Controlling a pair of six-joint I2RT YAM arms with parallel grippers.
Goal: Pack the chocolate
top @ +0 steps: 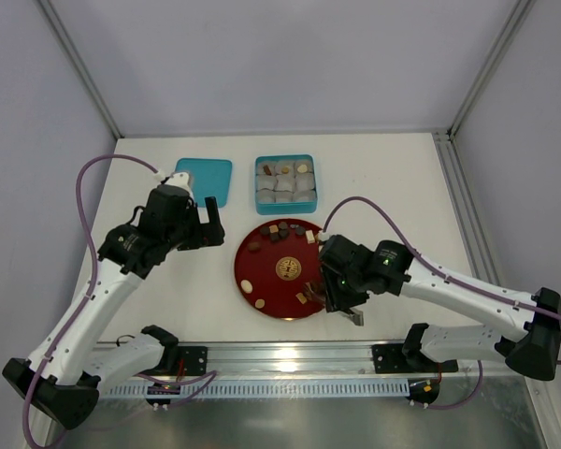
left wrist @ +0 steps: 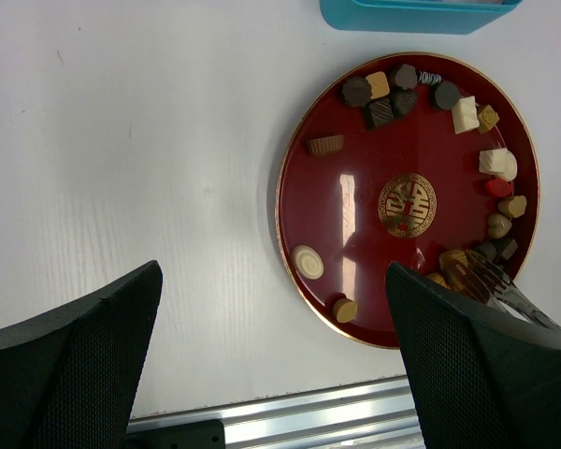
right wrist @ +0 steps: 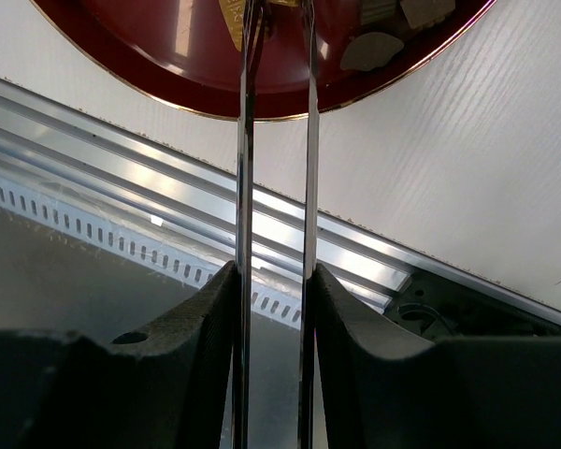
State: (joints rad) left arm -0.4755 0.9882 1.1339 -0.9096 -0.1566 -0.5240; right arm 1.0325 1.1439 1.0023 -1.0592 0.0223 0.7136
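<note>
The left gripper (top: 212, 224) hovers over the bare counter (top: 383, 178) with its jaws spread wide, holding nothing. Behind it lies a teal lid (top: 204, 178), then a teal box (top: 285, 158) of paper cups (top: 284, 195), a few of them filled. Most of the chocolate (left wrist: 379, 85) sits along the edge of the red plate (left wrist: 355, 234). The right gripper (right wrist: 273, 281) has its jaws closed on metal tongs (right wrist: 309, 140). The tips reach among the pieces by the plate's near right rim, but I cannot tell whether they pinch one.

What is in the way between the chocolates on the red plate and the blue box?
Nothing visible. Only a thin strip of bare table separates the plate of chocolate from the blue box.
</note>
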